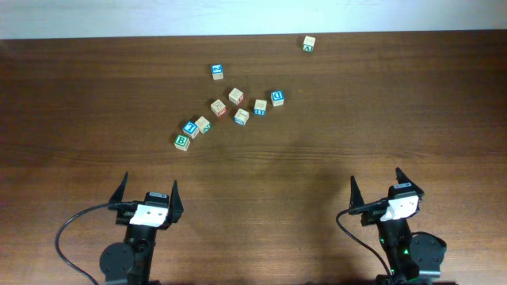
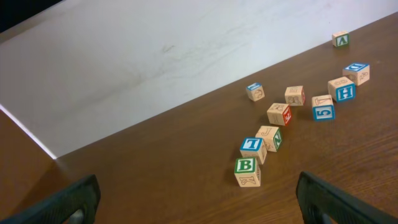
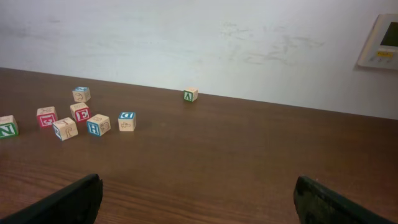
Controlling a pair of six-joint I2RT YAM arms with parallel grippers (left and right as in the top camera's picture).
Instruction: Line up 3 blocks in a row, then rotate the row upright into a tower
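Wooden and loose, the green B block (image 1: 182, 142) sits ahead of the left gripper (image 1: 149, 186), the blue D block (image 1: 277, 97) ahead between both, the green-marked block (image 1: 309, 43) farthest out toward the right gripper (image 1: 376, 180), and both jaws gape wide and empty, probably just parked pre-start.

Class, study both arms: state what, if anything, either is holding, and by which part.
Nothing is held. The left gripper and right gripper both have open, empty jaws, well short of the blocks.
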